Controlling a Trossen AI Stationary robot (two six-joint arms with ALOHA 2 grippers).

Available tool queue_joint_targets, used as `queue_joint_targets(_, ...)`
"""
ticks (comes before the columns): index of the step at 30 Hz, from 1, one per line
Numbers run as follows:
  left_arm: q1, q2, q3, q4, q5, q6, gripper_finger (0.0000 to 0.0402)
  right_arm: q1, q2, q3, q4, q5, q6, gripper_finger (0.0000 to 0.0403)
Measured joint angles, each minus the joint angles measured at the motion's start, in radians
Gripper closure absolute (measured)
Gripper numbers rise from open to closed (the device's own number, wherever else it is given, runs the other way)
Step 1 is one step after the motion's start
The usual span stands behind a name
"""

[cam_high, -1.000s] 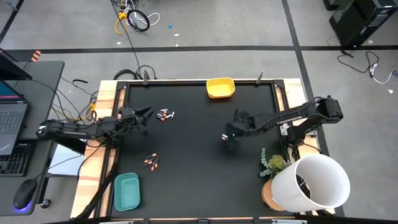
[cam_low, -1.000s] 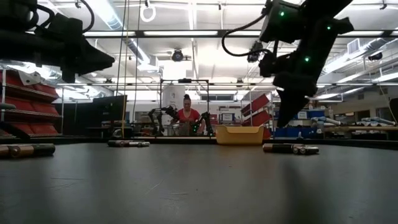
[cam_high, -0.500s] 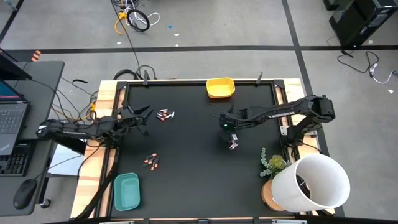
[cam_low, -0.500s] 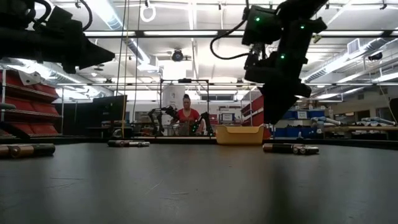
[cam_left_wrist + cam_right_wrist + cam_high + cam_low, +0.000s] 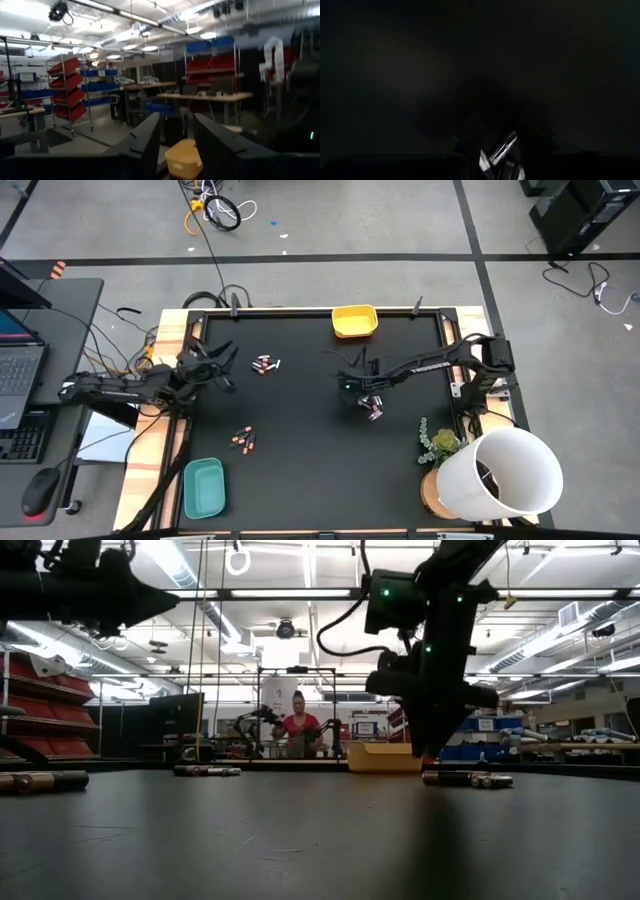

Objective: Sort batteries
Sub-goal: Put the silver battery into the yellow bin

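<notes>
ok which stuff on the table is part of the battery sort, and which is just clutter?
Job:
batteries by the left arm
batteries near the front
batteries under the right arm
yellow tray
teal tray

Clutter:
plant
white bucket
laptop
mouse

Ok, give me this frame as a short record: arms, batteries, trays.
left tool: open, empty, raised near the table's left edge
right tool: over mid-table, next to one battery cluster
batteries: three loose clusters on the black mat, one by the right tool, two on the left arm's side
yellow tray: far edge, no batteries seen inside
teal tray: near-left corner, looks empty
person: in the room beyond the table
</notes>
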Motion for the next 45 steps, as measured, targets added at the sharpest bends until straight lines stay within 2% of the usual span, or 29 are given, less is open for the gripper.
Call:
queue_joint_targets(6,0.000,0.000,0.000,-0.115,0.023,-0.028,0.0270,0.029,-0.002,0.013,-0.093,0.030,0.148,0.0294)
queue_joint_targets(11,0.000,0.000,0.000,-0.143,0.053,-0.030,0.0270,0.045,-0.001,0.013,-0.082,0.038,0.225,0.0294)
queue_joint_targets(20,0.000,0.000,0.000,-0.121,0.053,-0.028,0.0270,0.044,0.038,0.011,-0.060,0.105,0.287,0.0297)
queue_joint_targets(29,0.000,0.002,0.000,-0.128,0.057,-0.124,0.0270,0.045,0.091,0.011,-0.065,0.093,0.323,0.0298)
queue_joint_targets(36,0.000,0.006,0.000,-0.143,0.062,-0.128,0.0270,0.046,0.126,0.012,-0.060,0.076,0.330,0.0301)
queue_joint_targets(41,0.000,0.006,0.000,-0.140,0.067,-0.128,0.0270,0.038,0.139,0.007,-0.041,0.057,0.312,0.0327)
queue_joint_targets(45,0.000,0.006,0.000,-0.139,0.069,-0.128,0.0270,0.023,0.140,0.005,-0.034,0.036,0.268,0.0383)
